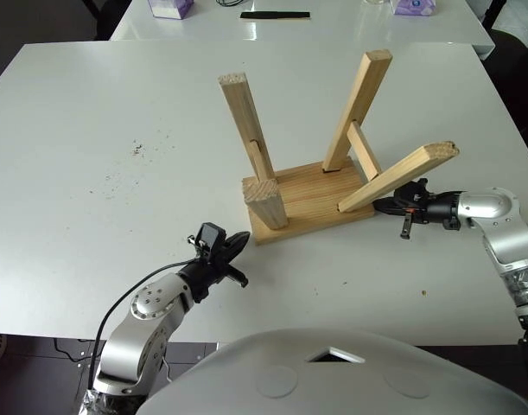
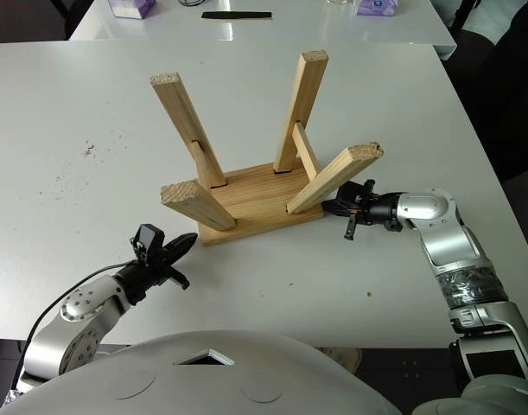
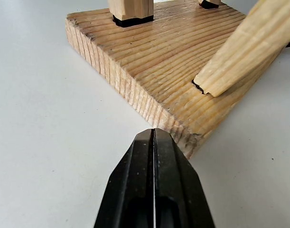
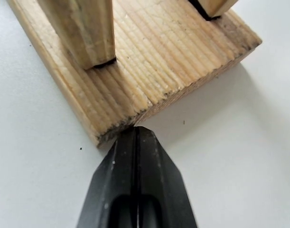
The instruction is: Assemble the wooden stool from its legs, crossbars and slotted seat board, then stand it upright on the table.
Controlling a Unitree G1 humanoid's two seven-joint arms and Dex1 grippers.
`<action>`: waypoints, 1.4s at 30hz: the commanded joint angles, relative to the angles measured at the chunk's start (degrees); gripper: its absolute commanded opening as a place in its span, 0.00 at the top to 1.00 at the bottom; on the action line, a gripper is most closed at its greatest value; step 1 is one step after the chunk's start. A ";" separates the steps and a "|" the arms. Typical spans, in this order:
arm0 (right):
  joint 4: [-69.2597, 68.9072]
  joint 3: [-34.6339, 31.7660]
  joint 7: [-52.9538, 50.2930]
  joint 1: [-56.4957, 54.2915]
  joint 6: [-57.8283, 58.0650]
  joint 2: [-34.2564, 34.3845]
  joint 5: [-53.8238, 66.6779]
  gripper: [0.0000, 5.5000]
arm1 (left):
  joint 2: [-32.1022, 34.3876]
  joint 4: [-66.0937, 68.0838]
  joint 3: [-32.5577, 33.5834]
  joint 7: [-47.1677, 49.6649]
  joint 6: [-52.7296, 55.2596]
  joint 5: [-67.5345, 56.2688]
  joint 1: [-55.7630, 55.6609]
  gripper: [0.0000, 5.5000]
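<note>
My head's two eyes look forward and down over the whole table (image 1: 73, 173) from well back, while my wrist cameras sight low along the left claw (image 3: 154, 135) and right claw (image 4: 135, 133), close to different corners of the board (image 3: 173, 57) that all views share.

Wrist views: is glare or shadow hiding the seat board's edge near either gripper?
Left wrist view: no glare; the seat board is evenly lit, soft shadow on the table past its corner by the left gripper. Right wrist view: darker shadow on the table beside the board's end, near the right gripper; edge plainly visible.
</note>
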 commanded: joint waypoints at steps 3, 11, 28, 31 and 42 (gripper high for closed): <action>-5.66 1.13 0.74 1.32 2.31 1.90 0.81 1.00 | 1.59 3.02 1.91 -1.13 -0.18 0.34 -3.29 0.99; -7.38 1.97 -3.23 2.47 4.26 5.86 -0.77 1.00 | 5.14 8.67 4.71 -4.86 -1.78 0.80 -7.68 0.99; -4.54 3.82 -8.08 0.74 3.35 11.92 -3.02 1.00 | 6.61 18.72 6.53 -8.33 -6.32 2.34 -14.06 0.99; -4.13 3.80 -8.28 0.83 2.93 12.07 -3.24 1.00 | 6.62 19.45 6.66 -8.49 -6.75 2.49 -14.36 0.99; -2.13 2.57 -10.02 -0.80 2.41 13.03 -3.65 1.00 | 6.26 19.10 9.29 -6.30 -8.41 2.54 -13.23 0.99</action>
